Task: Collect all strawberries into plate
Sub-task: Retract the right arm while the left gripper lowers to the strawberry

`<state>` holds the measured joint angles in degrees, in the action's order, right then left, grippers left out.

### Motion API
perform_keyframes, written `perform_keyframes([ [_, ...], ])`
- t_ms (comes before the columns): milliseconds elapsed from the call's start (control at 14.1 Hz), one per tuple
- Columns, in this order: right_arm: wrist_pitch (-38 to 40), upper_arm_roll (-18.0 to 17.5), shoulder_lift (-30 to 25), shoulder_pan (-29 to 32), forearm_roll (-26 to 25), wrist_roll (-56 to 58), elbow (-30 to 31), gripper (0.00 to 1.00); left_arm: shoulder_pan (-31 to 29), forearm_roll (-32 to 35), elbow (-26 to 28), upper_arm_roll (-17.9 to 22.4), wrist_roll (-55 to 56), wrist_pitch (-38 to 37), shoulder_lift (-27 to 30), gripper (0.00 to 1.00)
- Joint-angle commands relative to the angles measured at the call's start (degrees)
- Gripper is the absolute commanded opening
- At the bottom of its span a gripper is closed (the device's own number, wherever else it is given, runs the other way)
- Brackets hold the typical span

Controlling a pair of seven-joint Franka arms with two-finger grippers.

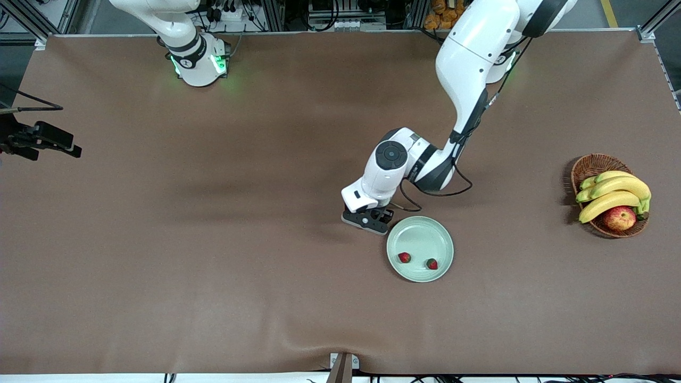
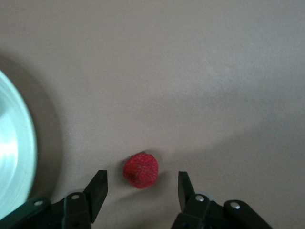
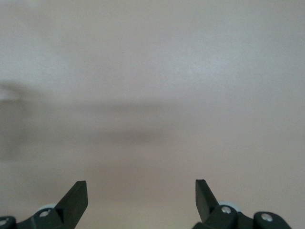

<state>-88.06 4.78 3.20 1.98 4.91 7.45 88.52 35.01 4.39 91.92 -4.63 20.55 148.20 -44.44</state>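
Two strawberries [image 1: 404, 257] [image 1: 432, 264] lie in the pale green plate [image 1: 420, 236], in its part nearer the front camera. A third strawberry [image 2: 141, 170] sits on the table just beside the plate's rim [image 2: 14, 152]; the hand hides it in the front view. My left gripper [image 1: 367, 219] is low over that berry. Its fingers [image 2: 142, 175] straddle the berry, open, with a gap on each side. My right gripper [image 3: 141, 191] is open over bare table with nothing between its fingers; it is at the left edge of the front view.
A wicker basket [image 1: 590, 162] with bananas [image 1: 614, 191] and an apple [image 1: 620, 218] stands toward the left arm's end of the table. My black right gripper [image 1: 37, 141] juts in at the right arm's end.
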Motion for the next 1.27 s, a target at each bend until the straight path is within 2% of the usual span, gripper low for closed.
perform_keyframes([
  [0, 0.78, -1.53, -1.53, 1.80, -1.83, 0.99, 2.09, 1.00, 0.76, 2.20, -0.77, 0.94, 1.15, -0.36, -0.29, 0.64],
  [142, 0.88, -1.44, -1.53, 0.31, -2.45, 0.64, 2.18, 1.00, 0.59, 3.07, -0.77, 0.94, 1.07, -0.36, -0.47, 0.54],
  [425, 1.22, -1.53, -2.59, -1.81, -6.84, 0.20, 2.62, 1.00, 0.50, 4.48, -1.48, 0.94, 1.07, -0.27, -1.00, 0.53],
  [708, 0.70, -1.44, -4.17, -1.81, -6.23, -0.24, 2.62, 1.00, 0.67, 4.66, -2.70, 0.94, 0.98, -0.01, -1.61, 0.53],
  [991, 0.00, -1.00, -5.14, -1.19, -2.98, -1.82, 2.62, 1.00, 0.50, 4.66, -3.14, 0.94, 0.54, 2.89, -3.19, 0.53],
  [1204, -1.32, -1.18, -5.31, -1.63, -3.16, -9.10, 2.62, 1.00, 0.50, 5.36, -3.32, 0.94, 0.63, 3.06, -3.28, 0.46],
])
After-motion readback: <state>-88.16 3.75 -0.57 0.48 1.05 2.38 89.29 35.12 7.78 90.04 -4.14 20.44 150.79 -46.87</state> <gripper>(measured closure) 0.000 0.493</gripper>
